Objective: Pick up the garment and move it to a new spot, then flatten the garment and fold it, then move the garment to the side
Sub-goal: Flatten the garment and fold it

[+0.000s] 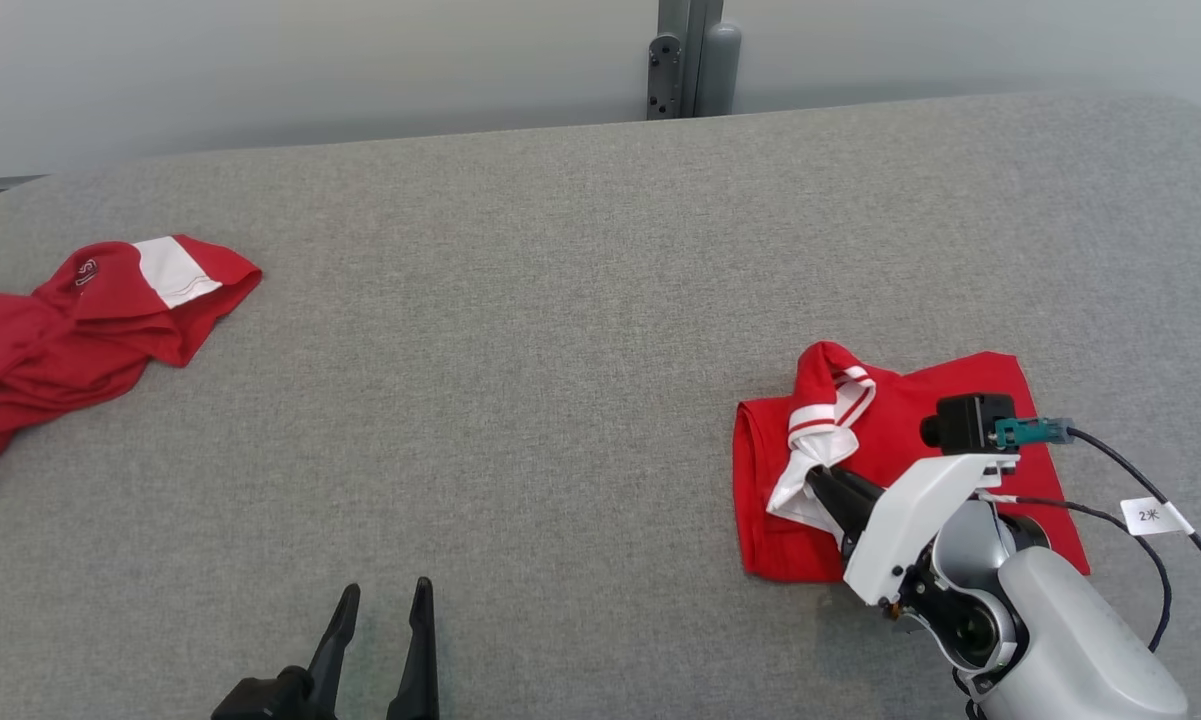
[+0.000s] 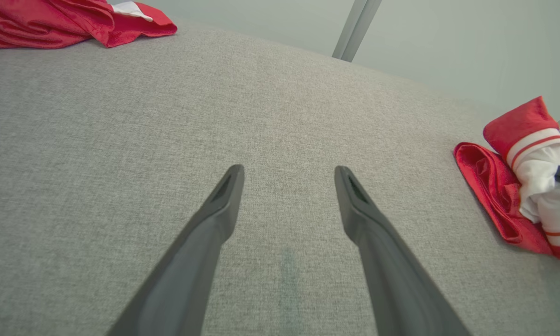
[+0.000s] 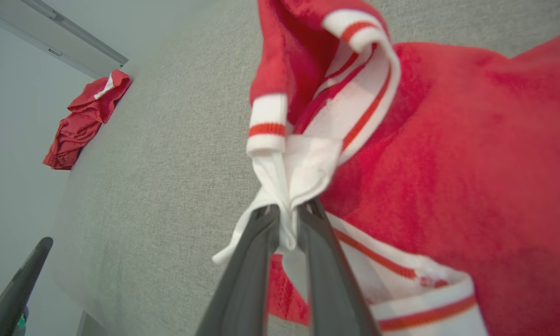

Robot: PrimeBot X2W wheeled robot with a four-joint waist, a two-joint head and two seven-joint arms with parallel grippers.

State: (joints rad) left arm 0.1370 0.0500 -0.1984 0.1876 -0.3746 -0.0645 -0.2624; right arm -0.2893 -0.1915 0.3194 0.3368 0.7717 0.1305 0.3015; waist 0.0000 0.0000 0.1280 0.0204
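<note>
A folded red garment (image 1: 910, 430) with white, red-striped trim lies at the table's right side; I also see this garment (image 2: 499, 186) at the right edge of the left wrist view and the same garment (image 3: 471, 154) close up in the right wrist view. My right gripper (image 1: 820, 478) is shut on its white collar fabric (image 3: 303, 163), which is pinched between the fingertips and lifted a little. My left gripper (image 1: 385, 597) stands open near the front edge, above bare table, well left of the garment, with nothing between its fingers (image 2: 224, 196).
A second red garment (image 1: 80, 330) with a white panel lies crumpled at the far left of the grey fabric table (image 1: 560, 350); it is also seen as a red heap (image 3: 86, 116). A grey post (image 1: 690, 60) stands behind the table's back edge.
</note>
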